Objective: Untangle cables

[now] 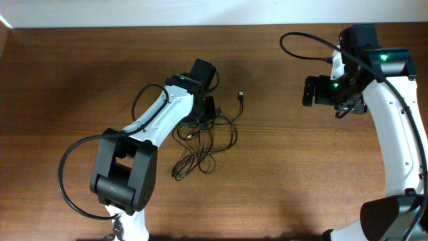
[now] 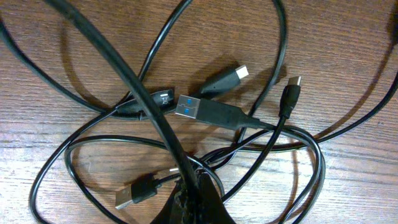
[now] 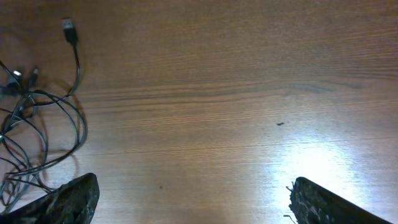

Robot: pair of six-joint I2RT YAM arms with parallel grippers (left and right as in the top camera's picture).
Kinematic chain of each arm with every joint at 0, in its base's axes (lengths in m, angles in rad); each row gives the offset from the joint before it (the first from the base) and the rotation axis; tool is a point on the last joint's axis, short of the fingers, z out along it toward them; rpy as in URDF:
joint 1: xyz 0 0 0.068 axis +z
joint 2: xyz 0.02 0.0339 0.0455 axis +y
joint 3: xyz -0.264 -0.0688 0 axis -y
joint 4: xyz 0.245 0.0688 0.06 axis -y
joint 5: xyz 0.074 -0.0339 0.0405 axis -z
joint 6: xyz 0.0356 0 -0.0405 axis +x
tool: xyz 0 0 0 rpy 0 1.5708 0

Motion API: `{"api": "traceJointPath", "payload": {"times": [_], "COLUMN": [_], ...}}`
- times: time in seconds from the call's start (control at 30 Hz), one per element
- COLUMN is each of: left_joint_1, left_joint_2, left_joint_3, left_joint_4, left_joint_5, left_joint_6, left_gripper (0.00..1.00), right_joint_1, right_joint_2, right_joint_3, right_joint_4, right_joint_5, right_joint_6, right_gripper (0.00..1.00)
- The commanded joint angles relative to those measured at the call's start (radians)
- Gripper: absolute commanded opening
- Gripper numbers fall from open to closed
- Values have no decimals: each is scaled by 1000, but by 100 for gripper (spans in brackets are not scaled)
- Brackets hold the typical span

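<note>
The cables (image 1: 204, 137) lie in a black tangle of loops on the wooden table, left of centre. My left gripper (image 1: 207, 110) is down on the tangle's upper part. In the left wrist view its fingers (image 2: 199, 193) are shut behind the arm's own cable (image 2: 134, 87), which runs up and to the left. Around it lie a blue-tongued USB plug (image 2: 199, 109), two small plugs (image 2: 227, 78) and a flat plug (image 2: 134, 193). My right gripper (image 1: 309, 92) is open and empty over bare table far to the right. Its wrist view shows its fingers (image 3: 193, 193) and the tangle's edge (image 3: 43, 124).
One cable end with a plug (image 1: 241, 96) sticks out from the tangle toward the upper right; it also shows in the right wrist view (image 3: 69, 28). The left arm's thick black cable (image 1: 67, 174) loops out at the left. The table's far edge (image 1: 167, 27) meets a white wall.
</note>
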Motion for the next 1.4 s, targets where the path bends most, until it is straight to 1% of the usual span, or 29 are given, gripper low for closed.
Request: {"api": "traceJointPath", "payload": {"times": [0.0,0.03,0.13,0.27,0.33,0.4,0.47,0.57,0.67,0.7,0.77,0.8,0.83,0.9,0.97,1.0,1.07,1.13,1.17,1.2,1.27,1.33,1.37], "left_joint_1": [-2,-2,-2,-2,-2,-2,-2,-2,1,17,70,109,130,175,220,240,262,301,319,350,402,447,459], "left_joint_2": [-49,-92,-284,-505,-583,-594,-570,-541,-542,-545,-545,-545,-545,-545,-545,-545,-545,-545,-545,-545,-544,-544,-544], "left_joint_3": [111,166,282,302,302,302,301,301,302,303,304,304,304,304,304,304,304,304,304,304,304,303,303], "left_joint_4": [-28,-56,-76,-60,-7,24,27,34,64,64,80,90,100,120,154,196,251,285,289,286,258,199,180], "left_joint_5": [8,51,163,267,267,267,263,264,265,276,375,443,479,551,656,724,797,861,870,875,874,864,852], "left_joint_6": [54,97,106,118,118,118,118,117,105,98,86,61,61,24,-14,-51,-87,-124,-125,-124,-103,-62,-51], "left_gripper": [0,0,0,0,0,0,0,0,0,0,0,0,0,0,0,0,0,0,0,0,0,0,0], "right_joint_1": [5,5,5,5,14,57,149,258,334,349,379,395,401,417,420,420,420,420,417,402,377,356,353], "right_joint_2": [-3,-3,-3,-3,-3,-3,-3,13,77,95,122,129,132,138,140,140,140,140,140,140,140,140,140], "right_joint_3": [6,5,5,4,4,4,4,4,4,4,4,4,4,4,4,4,4,4,4,4,4,4,4], "right_joint_4": [24,36,70,134,180,218,253,286,306,315,343,371,385,429,479,521,534,534,534,533,511,450,426], "right_joint_5": [-101,-137,-240,-407,-560,-647,-653,-648,-635,-636,-675,-689,-690,-692,-720,-744,-743,-743,-743,-742,-708,-575,-523], "right_joint_6": [8,7,7,8,8,9,62,48,12,-4,-54,-62,-64,-64,-64,-60,-60,-61,-60,-60,-37,26,35], "right_gripper": [99,99,99,100,100,95,91,90,89,89,86,80,76,72,72,70,60,36,22,5,4,4,4]}}
